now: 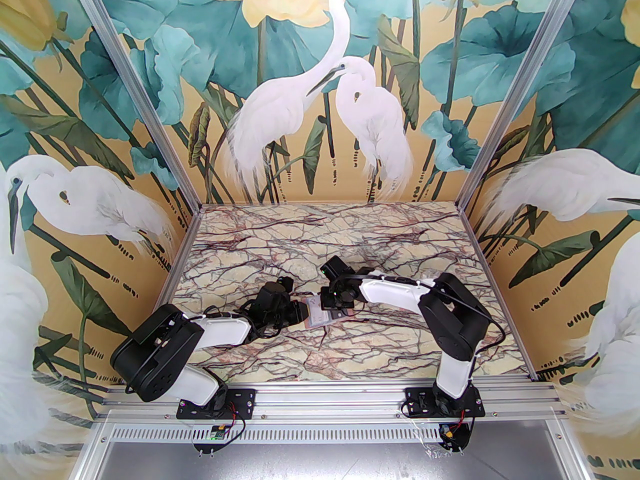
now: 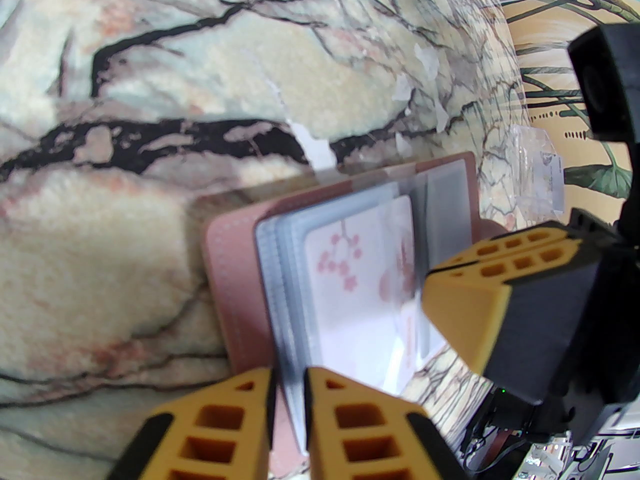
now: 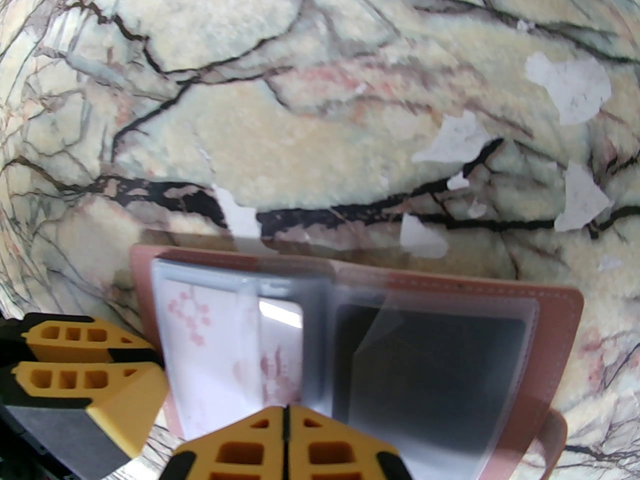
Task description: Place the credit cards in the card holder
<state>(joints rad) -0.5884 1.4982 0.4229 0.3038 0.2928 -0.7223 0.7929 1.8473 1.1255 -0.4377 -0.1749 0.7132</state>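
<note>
The holder [image 1: 320, 314] is lying open on the table [image 1: 325, 238], midway between the two arms, with its pink side down and its clear sleeves [image 3: 430, 358] fanning upward. The left gripper [image 2: 289, 377] is reaching in at one end. Its jaws are standing only narrowly apart and are pinching a sheaf of those sleeves. The right gripper [image 3: 285, 413] is pressing its jaws fully together at the holder's long edge. It is right against a white card [image 3: 200, 348] with pink blossoms that is sitting among the sleeves. I cannot tell whether a card edge is caught between them. The two grippers are working just beside each other.
</note>
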